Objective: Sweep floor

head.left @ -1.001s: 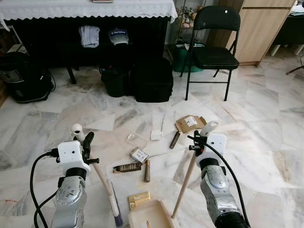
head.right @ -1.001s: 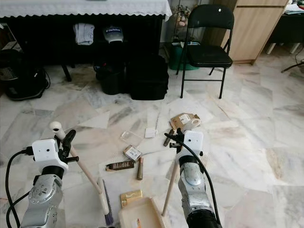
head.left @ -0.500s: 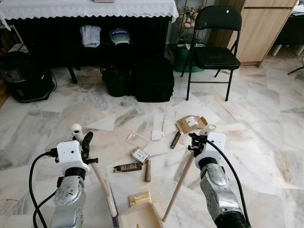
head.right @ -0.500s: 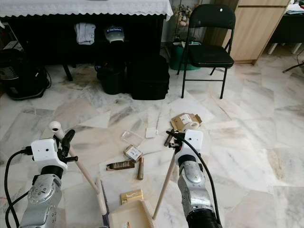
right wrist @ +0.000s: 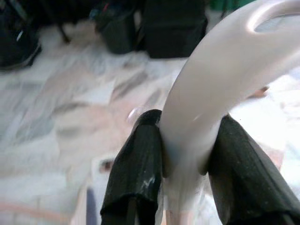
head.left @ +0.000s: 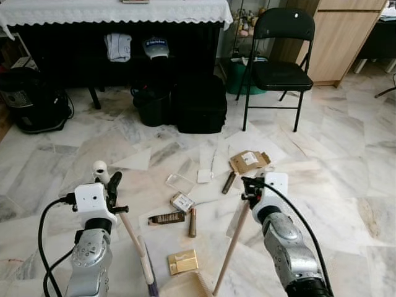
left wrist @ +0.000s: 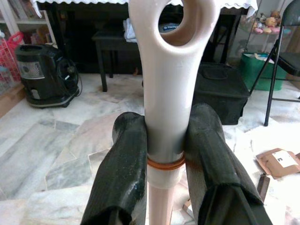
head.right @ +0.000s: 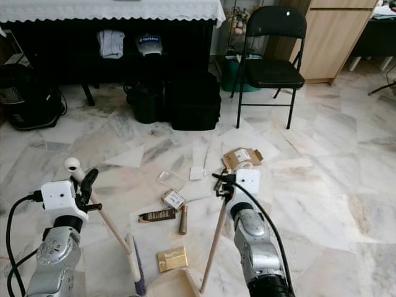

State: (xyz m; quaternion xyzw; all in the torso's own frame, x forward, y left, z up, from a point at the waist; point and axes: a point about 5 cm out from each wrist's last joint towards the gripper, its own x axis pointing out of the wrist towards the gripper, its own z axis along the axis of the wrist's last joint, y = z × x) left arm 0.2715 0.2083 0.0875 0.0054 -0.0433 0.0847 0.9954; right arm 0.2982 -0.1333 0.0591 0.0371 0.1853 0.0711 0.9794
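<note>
Nearest: dustpan (head.left: 185,286) sits at the near edge of frame, tan tray with a comb edge, its wooden handle (head.left: 232,247) running up to the right gripper (right wrist: 187,154) — both black fingers clamped on the cream handle top. Left gripper (left wrist: 165,150) is likewise closed on the broom (head.left: 127,229) handle just under its hanging loop; the bristle end (head.left: 148,278) rests on the floor left of the dustpan.

Progress, my read — early. Whether anything is in the pan I can't tell; nearly all the litter is on the marble floor (head.left: 346,173):
- gold packet (head.left: 183,262) just beyond the pan lip, closest candidate
- dark wrapper (head.left: 166,218) and brown tube (head.left: 192,221) side by side, a bit farther
- small box (head.left: 182,202), clear plastic piece (head.left: 179,182), white card (head.left: 204,176), dark stick (head.left: 228,182)
- torn cardboard (head.left: 249,161) farthest of the pile, to the right

Litter is spread in a loose fan ahead of the pan, pieces apart from one another, so it likely needs several strokes pulling near-ward.

Far side: black case (head.left: 199,105) and bucket (head.left: 151,106) under the cloth-covered table (head.left: 117,11), vacuum (head.left: 31,99) far left, folding chair (head.left: 278,55) far right — none of it in the sweep path.
</note>
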